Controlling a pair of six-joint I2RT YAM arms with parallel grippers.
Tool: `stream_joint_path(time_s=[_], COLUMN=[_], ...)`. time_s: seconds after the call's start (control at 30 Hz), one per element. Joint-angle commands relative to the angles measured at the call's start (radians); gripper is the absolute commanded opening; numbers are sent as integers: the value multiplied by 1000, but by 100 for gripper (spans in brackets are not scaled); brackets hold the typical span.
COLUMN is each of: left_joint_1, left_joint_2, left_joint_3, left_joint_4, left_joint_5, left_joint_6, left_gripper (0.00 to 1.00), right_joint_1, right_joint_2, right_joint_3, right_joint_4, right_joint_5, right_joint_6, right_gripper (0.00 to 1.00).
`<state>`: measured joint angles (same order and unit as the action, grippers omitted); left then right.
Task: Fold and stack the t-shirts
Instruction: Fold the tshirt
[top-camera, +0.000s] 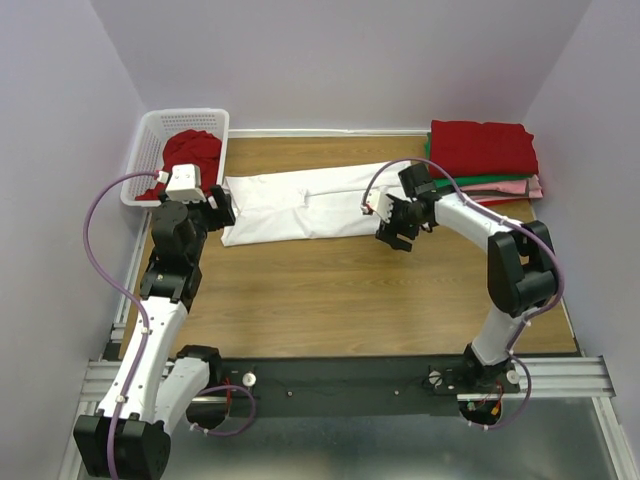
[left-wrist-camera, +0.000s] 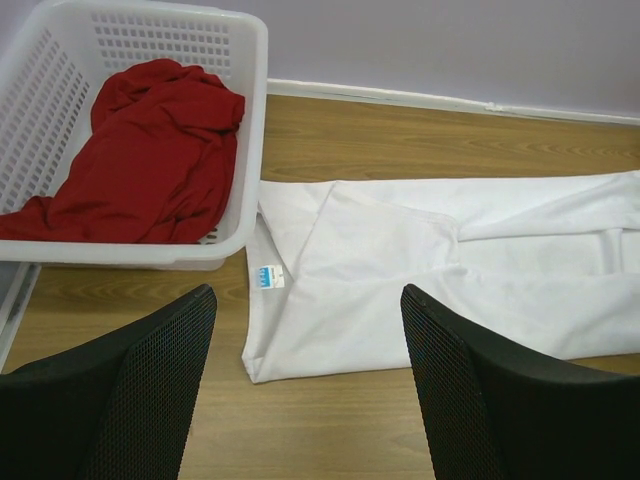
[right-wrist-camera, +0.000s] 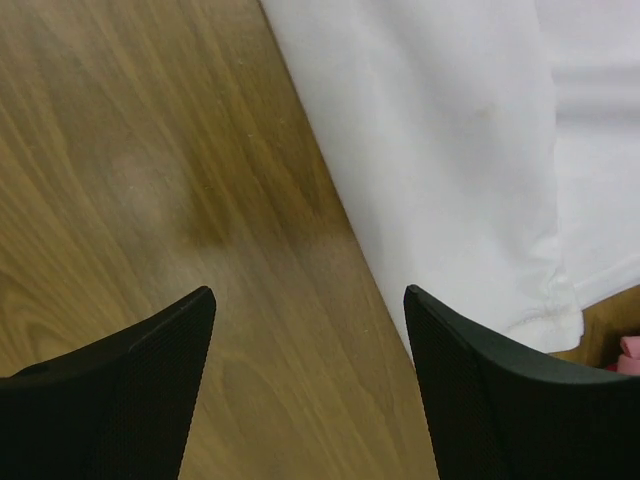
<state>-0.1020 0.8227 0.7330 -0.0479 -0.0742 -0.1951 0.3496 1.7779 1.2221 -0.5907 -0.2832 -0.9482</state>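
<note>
Across the far middle of the worktop: white t-shirt, flat, folded lengthwise into a long strip, neck label at the basket end, probably laid so for the crosswise folds. Left jaws wide and empty, poised at that end. Right jaws wide and empty, over bare wood just beside the opposite hem. Far right: folded stack, red over green and pink, the likely destination. Far left: basket holding a crumpled red t-shirt, not yet folded.

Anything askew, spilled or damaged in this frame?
Nothing damaged or spilled. The white t-shirt lies half-folded, slightly slanted on the table. A red t-shirt sits crumpled in the basket, not yet folded. The folded stack at far right looks tidy.
</note>
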Motion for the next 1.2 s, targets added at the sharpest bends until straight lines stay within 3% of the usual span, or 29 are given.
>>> stream_joint_path(time_s=[0.0,0.3,0.4,0.7,0.73,0.87,1.17], left_joint_1=[2,2,2,2,2,2,2], left_joint_2=[-20,-16,-17,-22,-20,-28,-37], left_joint_3=[-1,-1,-3,-1,-1,-3,-3], left_joint_4=[17,23,25,26,26,28,29], left_joint_5=[24,44,44,47,48,54,59], left_joint_6=[-6,-4,-4,-4,-3,-4,-4], left_gripper=[82,82,82,82,82,82,82], right_joint_1=[6,3,2,3,3,3,5], right_joint_2=[32,161,181,114,94,46,-118], right_joint_3=[2,76,79,-50,-67,-125,-246], right_joint_4=[89,127,129,118,117,82,-6], right_joint_5=[108,200,203,142,138,99,47], right_joint_6=[5,54,58,-3,-6,-32,-50], right_gripper=[82,75,66,25,16,2,0])
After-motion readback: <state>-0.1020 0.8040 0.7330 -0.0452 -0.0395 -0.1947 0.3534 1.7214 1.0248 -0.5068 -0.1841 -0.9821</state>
